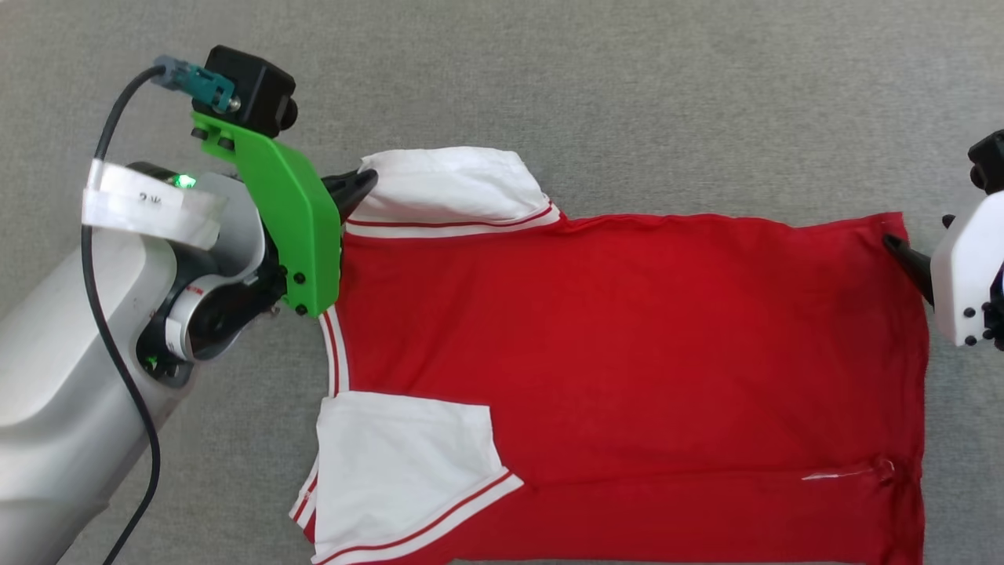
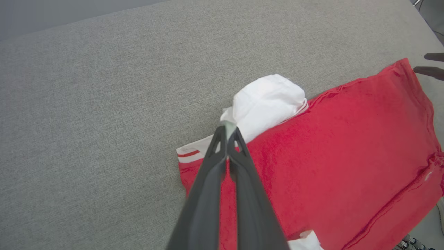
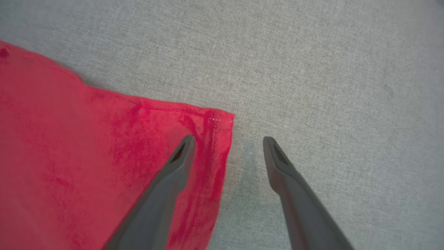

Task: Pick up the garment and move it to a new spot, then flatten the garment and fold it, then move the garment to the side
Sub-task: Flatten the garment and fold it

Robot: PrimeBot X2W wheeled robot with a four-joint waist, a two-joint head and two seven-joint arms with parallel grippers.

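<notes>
Left claw (image 1: 359,187) pinched fully shut on jersey T-shirt (image 1: 627,353) at far white sleeve (image 1: 455,184), beside shoulder seam; cloth nipped between tips. Right claw (image 3: 229,139) spread wide, gripping nothing: one finger over far hem corner (image 3: 215,121), other over bare gray counter (image 3: 329,86), straddling hem edge; contact unclear. Shirt flat on counter, long axis 9 to 3 o'clock in head view, collar end at 9, hem at 3. Likely next: close right claw on corner, then carry far edge toward 6 o'clock.

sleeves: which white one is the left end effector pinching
The far sleeve, topmost in the head view; the shut left end effector pinches its edge. The near sleeve lies untouched.
</notes>
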